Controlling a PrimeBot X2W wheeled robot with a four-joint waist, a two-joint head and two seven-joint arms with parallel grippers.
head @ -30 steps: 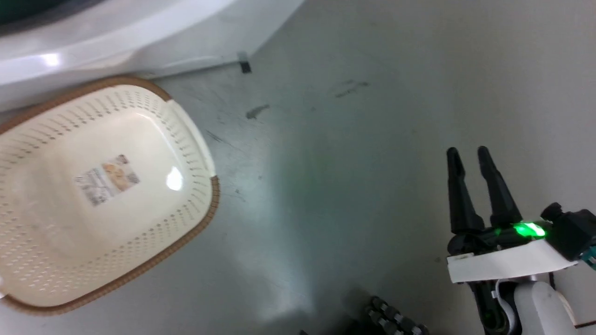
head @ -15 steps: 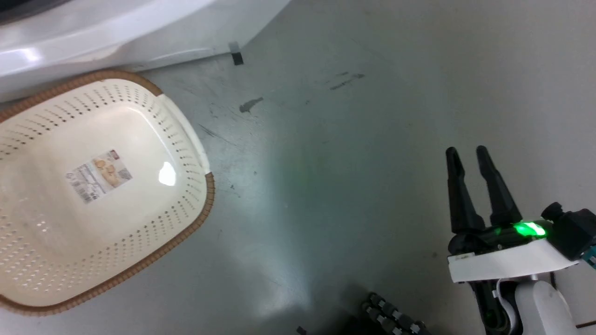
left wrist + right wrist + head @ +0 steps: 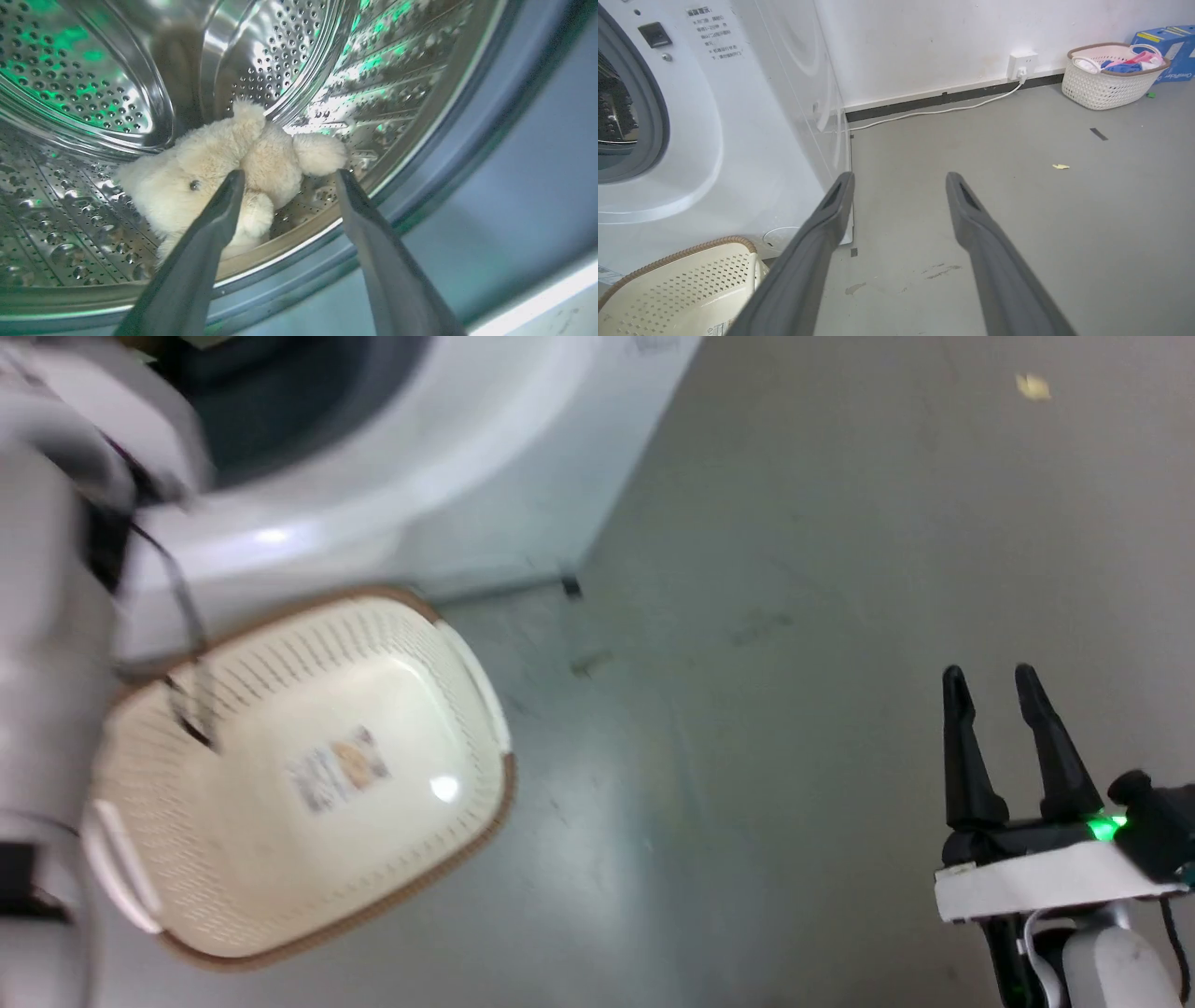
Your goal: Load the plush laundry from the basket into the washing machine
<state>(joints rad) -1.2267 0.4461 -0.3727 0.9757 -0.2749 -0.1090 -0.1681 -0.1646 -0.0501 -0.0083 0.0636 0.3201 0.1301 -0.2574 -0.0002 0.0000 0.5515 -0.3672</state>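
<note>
Bare grey floor (image 3: 794,616) lies beneath my right gripper (image 3: 989,672), jaws parted, holding nothing. My left gripper (image 3: 288,175) is spread wide and empty before the plush laundry (image 3: 210,172), which lies inside the washing machine (image 3: 70,93).

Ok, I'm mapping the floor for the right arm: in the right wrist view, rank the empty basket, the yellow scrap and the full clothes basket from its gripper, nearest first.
1. Empty basket, lower left, close beside the right gripper.
2. Yellow scrap, on the floor ahead, to the right.
3. Clothes basket, far right by the wall.
</note>
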